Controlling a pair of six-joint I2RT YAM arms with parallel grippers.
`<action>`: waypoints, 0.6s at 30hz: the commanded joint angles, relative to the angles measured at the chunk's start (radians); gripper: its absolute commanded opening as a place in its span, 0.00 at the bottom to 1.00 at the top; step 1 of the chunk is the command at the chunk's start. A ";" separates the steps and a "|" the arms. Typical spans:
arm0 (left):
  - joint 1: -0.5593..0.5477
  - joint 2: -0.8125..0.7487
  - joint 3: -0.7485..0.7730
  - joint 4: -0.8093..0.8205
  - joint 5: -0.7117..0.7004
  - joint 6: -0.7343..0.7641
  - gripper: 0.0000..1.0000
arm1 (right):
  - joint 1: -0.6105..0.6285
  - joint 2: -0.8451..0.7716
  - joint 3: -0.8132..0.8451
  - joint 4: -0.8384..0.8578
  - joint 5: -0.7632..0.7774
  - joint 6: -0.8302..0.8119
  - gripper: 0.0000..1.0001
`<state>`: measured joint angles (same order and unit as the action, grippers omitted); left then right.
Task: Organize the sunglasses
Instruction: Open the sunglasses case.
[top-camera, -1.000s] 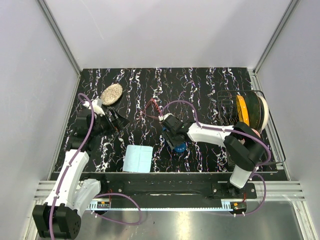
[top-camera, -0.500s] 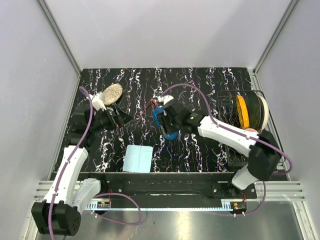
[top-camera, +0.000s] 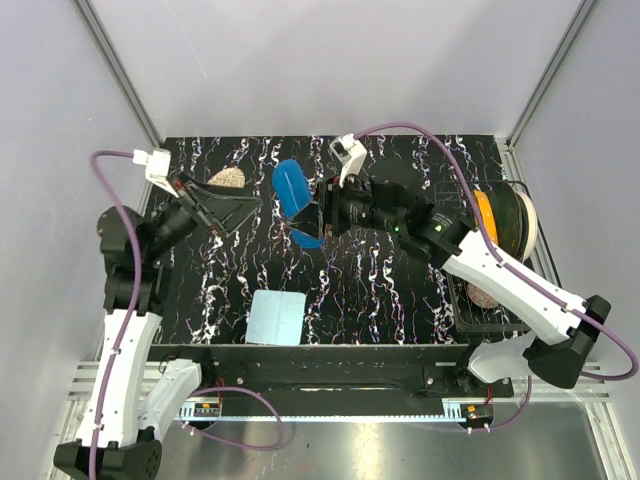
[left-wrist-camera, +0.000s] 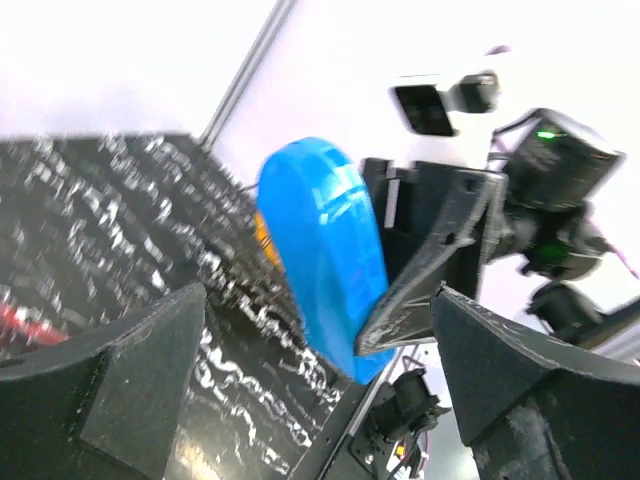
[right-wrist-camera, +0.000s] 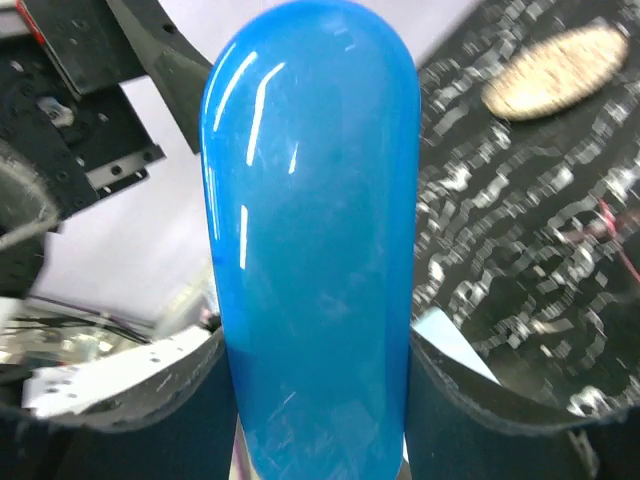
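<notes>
My right gripper is shut on the glossy blue oval case and holds it high above the table's middle. The case fills the right wrist view, clamped between both fingers. My left gripper is open and empty, raised at the left and facing the case, which shows between its fingers in the left wrist view. The sunglasses show only as a thin red wire on the table at the right wrist view's right edge and the left wrist view's left edge. In the top view they are hidden.
A light blue square cloth lies flat near the table's front. A tan oval pad lies at the back left, partly behind my left gripper. A wire basket with a yellow dish stands at the right.
My right gripper has lifted the blue case off the table and carried it up, back and left. My left arm has risen and turned its open gripper toward the case.
</notes>
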<state>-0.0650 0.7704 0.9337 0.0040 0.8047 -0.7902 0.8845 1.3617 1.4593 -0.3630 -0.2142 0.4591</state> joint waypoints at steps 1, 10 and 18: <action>-0.010 -0.023 0.083 0.281 0.092 -0.170 0.99 | 0.007 -0.035 0.087 0.157 -0.198 0.093 0.16; -0.038 -0.042 0.060 0.320 0.068 -0.233 0.99 | 0.008 -0.026 0.078 0.325 -0.390 0.159 0.13; -0.097 -0.016 0.024 0.402 0.071 -0.282 0.99 | 0.007 -0.001 0.069 0.354 -0.447 0.170 0.11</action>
<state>-0.1322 0.7410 0.9691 0.3161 0.8665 -1.0451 0.8856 1.3548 1.5135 -0.0799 -0.5999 0.6121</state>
